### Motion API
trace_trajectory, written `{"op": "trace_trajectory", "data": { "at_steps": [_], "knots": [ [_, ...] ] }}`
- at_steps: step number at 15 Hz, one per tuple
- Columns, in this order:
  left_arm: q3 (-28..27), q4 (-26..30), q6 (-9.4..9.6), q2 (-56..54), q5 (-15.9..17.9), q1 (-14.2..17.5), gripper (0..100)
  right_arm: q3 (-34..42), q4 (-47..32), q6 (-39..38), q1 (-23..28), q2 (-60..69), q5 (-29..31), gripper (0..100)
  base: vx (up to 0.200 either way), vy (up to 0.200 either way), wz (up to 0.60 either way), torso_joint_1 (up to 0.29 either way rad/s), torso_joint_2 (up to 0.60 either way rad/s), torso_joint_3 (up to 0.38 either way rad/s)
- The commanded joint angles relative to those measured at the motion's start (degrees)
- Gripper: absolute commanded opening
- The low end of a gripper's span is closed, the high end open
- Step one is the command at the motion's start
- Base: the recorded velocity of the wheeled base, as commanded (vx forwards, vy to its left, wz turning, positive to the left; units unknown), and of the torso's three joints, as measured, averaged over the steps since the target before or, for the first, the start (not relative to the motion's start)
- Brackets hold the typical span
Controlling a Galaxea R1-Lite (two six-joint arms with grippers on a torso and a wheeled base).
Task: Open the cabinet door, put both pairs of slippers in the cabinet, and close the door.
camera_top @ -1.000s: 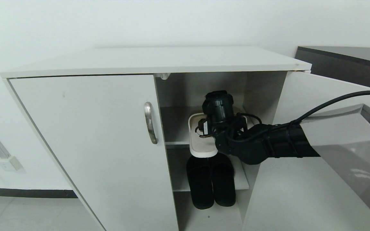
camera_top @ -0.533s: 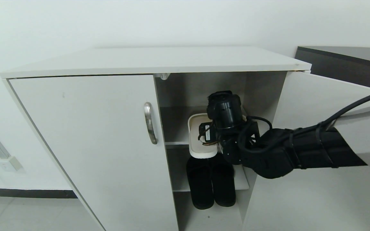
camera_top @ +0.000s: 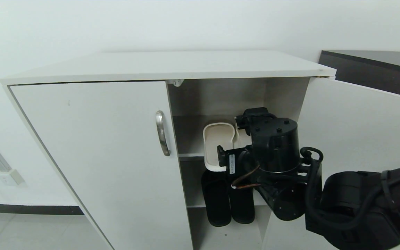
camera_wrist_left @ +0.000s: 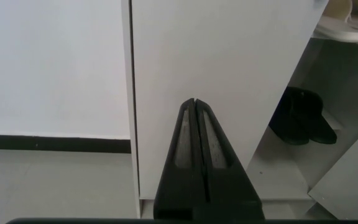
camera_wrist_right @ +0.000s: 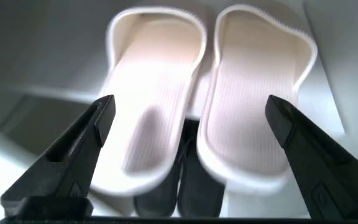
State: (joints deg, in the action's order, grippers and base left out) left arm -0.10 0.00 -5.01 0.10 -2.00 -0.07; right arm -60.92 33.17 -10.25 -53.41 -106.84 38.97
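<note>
**Right gripper** [camera_wrist_right: 189, 106]: jaws spread wide, nothing held. In the right wrist view its two black fingers [camera_wrist_right: 89, 140] stand either side of the white slippers [camera_wrist_right: 253, 106], apart from them.

**Right arm** [camera_top: 356, 205]: the head view supplies the pose. It enters from the lower right with the wrist turned upward, and stands before the open right compartment at the height of the upper shelf [camera_top: 189, 139].

**White slippers**: a pair, side by side with a narrow gap between them, footbeds up, on that upper shelf just ahead of the open fingers. Their near ends overhang the shelf's front edge.

**Black slippers** [camera_top: 217, 201]: a pair, side by side on the shelf below, directly under the white pair, near ends also overhanging. The left wrist view gives them from low and to the side.

**Left gripper** [camera_wrist_left: 194, 106]: fingers pressed together, nothing between them. It sits low, pointing at the closed left door [camera_top: 92, 156] and apart from it.

**Cabinet** [camera_top: 165, 66]: white. The left door has a metal handle [camera_top: 161, 133]. The right door [camera_top: 359, 118] is swung open behind the right arm.
</note>
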Motion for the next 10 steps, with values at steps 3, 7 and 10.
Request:
{"op": "trace_trajectory", "data": {
  "at_steps": [3, 7, 10],
  "knots": [
    [0.0, 0.0, 0.00, 0.0, 0.0, 0.0, 0, 2.5, 0.2, 0.1, -0.6, 2.7, -0.7, 0, 0.000, 0.000, 0.00, 0.000, 0.00, 0.000],
    [0.0, 0.0, 0.00, 0.0, 0.0, 0.0, 0, 3.0, 0.3, 0.1, -1.4, 2.6, -0.7, 0, 0.000, 0.000, 0.00, 0.000, 0.00, 0.000],
    [0.0, 0.0, 0.00, 0.0, 0.0, 0.0, 0, 3.2, 0.3, 0.1, -1.5, 2.5, -0.6, 0, 0.000, 0.000, 0.00, 0.000, 0.00, 0.000]
  ]
}}
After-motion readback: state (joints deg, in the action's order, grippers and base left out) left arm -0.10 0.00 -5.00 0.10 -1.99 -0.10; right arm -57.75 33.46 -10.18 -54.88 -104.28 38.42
